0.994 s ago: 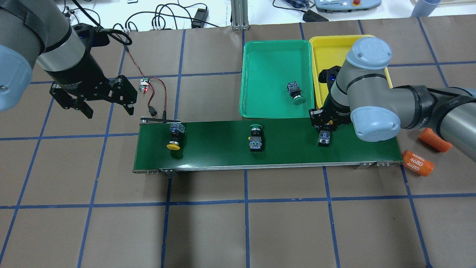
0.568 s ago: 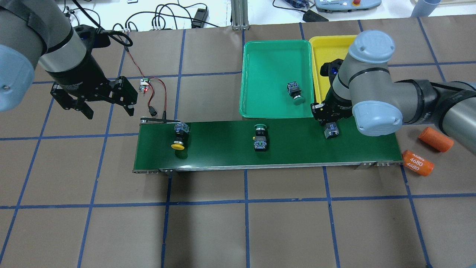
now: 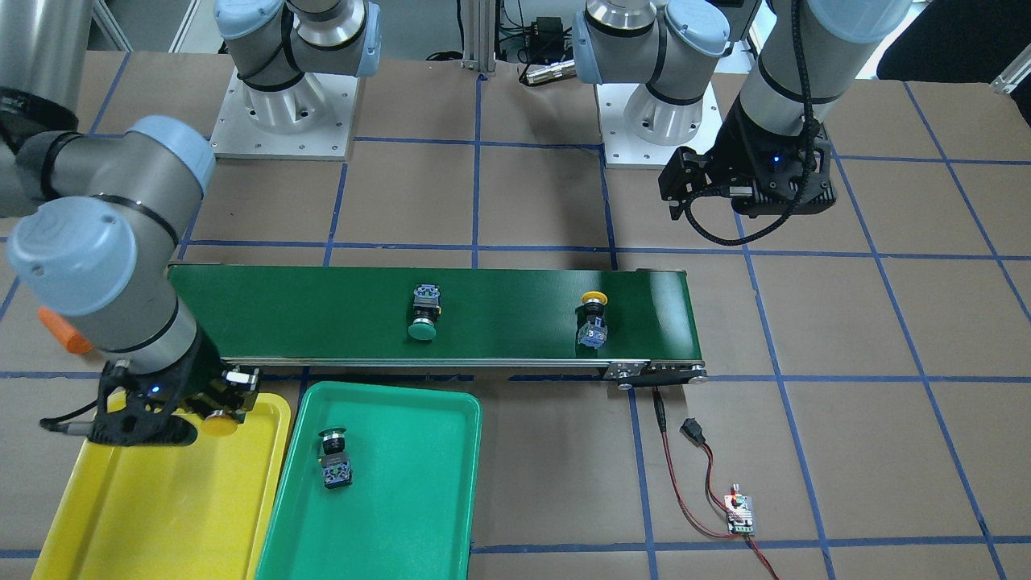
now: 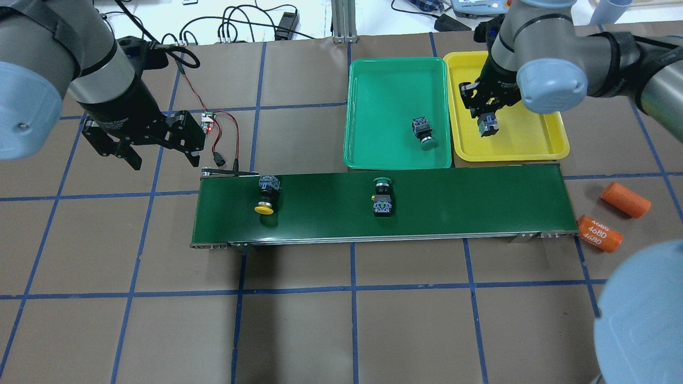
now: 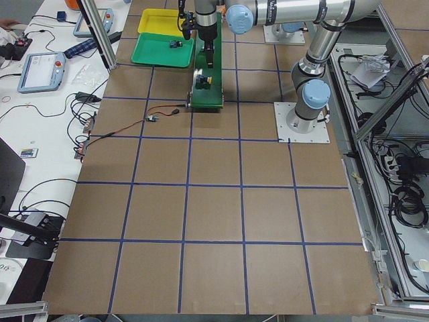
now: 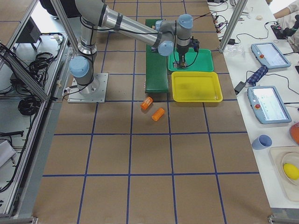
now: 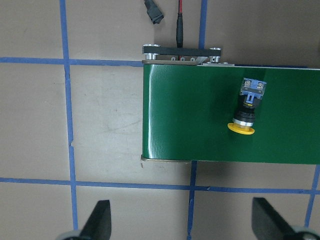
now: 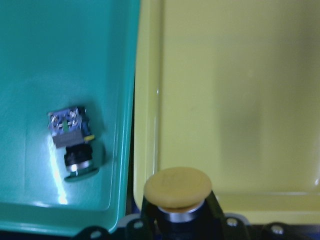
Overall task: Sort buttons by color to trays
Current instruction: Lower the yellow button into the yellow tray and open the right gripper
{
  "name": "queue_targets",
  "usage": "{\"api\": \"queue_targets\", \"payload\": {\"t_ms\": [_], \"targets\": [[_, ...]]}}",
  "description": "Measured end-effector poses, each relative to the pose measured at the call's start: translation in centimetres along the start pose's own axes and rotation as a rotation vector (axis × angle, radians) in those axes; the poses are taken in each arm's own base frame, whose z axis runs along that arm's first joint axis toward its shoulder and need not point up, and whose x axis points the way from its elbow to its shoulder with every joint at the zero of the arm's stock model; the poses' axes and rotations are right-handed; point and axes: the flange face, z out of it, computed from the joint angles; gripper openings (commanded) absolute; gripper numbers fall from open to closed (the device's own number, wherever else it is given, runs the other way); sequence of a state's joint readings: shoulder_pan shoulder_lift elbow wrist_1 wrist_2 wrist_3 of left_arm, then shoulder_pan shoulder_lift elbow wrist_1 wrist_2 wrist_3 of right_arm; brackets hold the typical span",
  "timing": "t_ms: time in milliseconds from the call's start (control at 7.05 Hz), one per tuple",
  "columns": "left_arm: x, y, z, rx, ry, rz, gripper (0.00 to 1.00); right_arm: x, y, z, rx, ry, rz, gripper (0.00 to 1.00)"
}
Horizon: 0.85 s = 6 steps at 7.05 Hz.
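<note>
My right gripper [image 4: 485, 118] is shut on a yellow button [image 4: 487, 127] and holds it over the yellow tray [image 4: 533, 138], near the tray's left side. In the right wrist view its yellow cap [image 8: 177, 187] shows over the yellow tray [image 8: 225, 100]. A green button [image 4: 423, 132] lies in the green tray [image 4: 384, 85]. A second yellow button [image 4: 265, 197] and a second green button [image 4: 382, 196] lie on the conveyor belt [image 4: 453, 202]. My left gripper [image 4: 149, 144] is open and empty, off the belt's left end. The left wrist view shows the belt's yellow button [image 7: 248, 107].
Two orange cylinders [image 4: 624, 200] [image 4: 600, 233] lie off the belt's right end. A small circuit board [image 4: 207, 122] with red-black wires lies next to my left gripper. The two trays stand side by side behind the belt.
My right gripper has lifted the yellow button off the belt's right end and carried it back over the yellow tray. The two buttons on the belt have drifted right.
</note>
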State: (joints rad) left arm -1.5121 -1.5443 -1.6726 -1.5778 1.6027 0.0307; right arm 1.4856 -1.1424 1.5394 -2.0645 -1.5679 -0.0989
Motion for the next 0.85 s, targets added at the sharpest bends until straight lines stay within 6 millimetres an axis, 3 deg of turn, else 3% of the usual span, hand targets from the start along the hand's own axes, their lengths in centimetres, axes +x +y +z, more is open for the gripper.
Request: {"api": "queue_targets", "payload": {"t_ms": [142,284,426,852], "targets": [[0.2,0.0,0.0,0.001,-0.001,0.004,1.00,1.6,-3.5,1.0,-0.002,0.002,-0.006,0.64],[0.3,-0.1,0.1,0.001,-0.001,0.006,1.00,2.4,-5.7,2.0,-0.015,0.001,-0.008,0.86],[0.3,-0.1,0.2,-0.001,-0.001,0.006,1.00,2.8,-6.6,2.6,-0.032,-0.003,-0.008,0.89],[0.3,-0.2,0.3,-0.004,-0.001,0.007,1.00,3.3,-6.7,2.8,-0.066,-0.013,-0.001,0.89]]}}
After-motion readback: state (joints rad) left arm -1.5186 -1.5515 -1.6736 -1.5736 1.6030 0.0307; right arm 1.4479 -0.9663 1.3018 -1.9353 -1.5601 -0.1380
